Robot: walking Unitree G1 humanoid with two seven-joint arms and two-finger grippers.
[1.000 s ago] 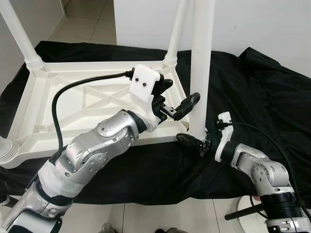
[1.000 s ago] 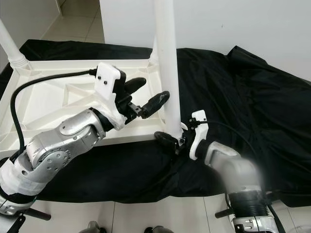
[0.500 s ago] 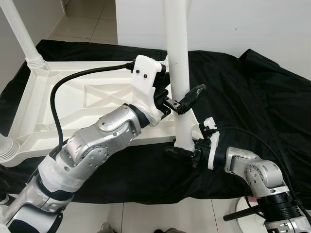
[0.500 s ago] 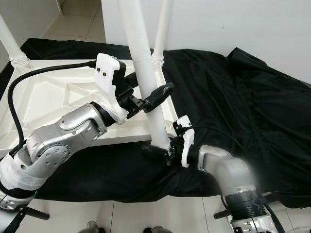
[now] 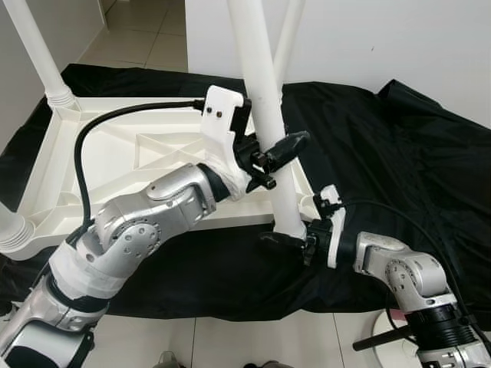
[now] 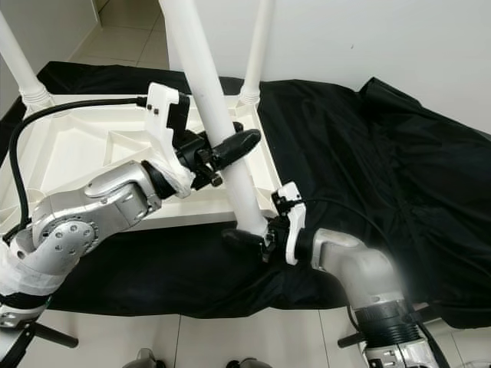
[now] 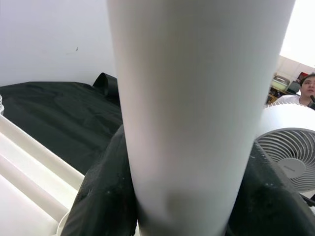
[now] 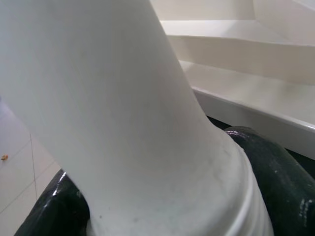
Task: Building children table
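Two grippers are on the loose white plastic table leg (image 5: pixel 261 100), and I read both as closed on it. Nearest me, the right gripper (image 5: pixel 295 236) comes in from the right and low, its black fingers (image 5: pixel 278 239) pinched on either side of the leg's ribbed bottom end, just off the near right corner of the upturned white plastic children's table top (image 5: pixel 115 165). From my right wrist feed that flared end sits snug between the two fingers (image 8: pixel 275 172), with the table's rim right behind it.

Slightly farther and higher, the left gripper (image 5: pixel 268 157) reaches across from the left and clamps the same leg partway up its shaft; the left wrist feed has the shaft tight between both fingers (image 7: pixel 106 196). The leg tilts, its top leaning left and away from me.

The table top lies underside up on a black cloth (image 5: pixel 383 161) spread over a work table. Another white leg (image 5: pixel 34 54) already stands at the far left corner and one more (image 5: pixel 290 31) at the far right corner. A white round fan (image 7: pixel 290 152) and part of a person (image 7: pixel 307 88) appear in the left wrist feed.
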